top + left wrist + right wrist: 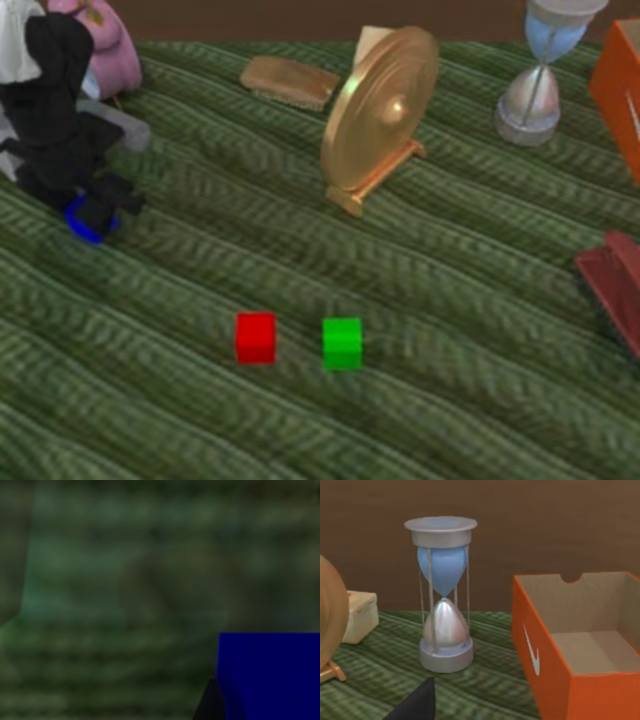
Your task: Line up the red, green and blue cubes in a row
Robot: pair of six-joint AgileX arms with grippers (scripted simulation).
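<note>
Blue cube point(82, 222) under left end effector point(95, 212), grip unclear, orange box point(580, 645) empty

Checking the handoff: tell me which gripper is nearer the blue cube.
Left. The left gripper is right at the blue cube, at the table's left. The right gripper is out of the top view, facing the hourglass from a distance.

The left AgileX arm reaches down at the far left of the tabletop point(300, 420), its black wrist angled toward the surface. Its end effector point(92, 215) sits low at the blue cube point(80, 222), the dark fingers on either side of it; whether they grip it cannot be told from above. The left wrist view shows one black fingertip point(210, 702) against the cube's face. The right arm is out of the top view.
</note>
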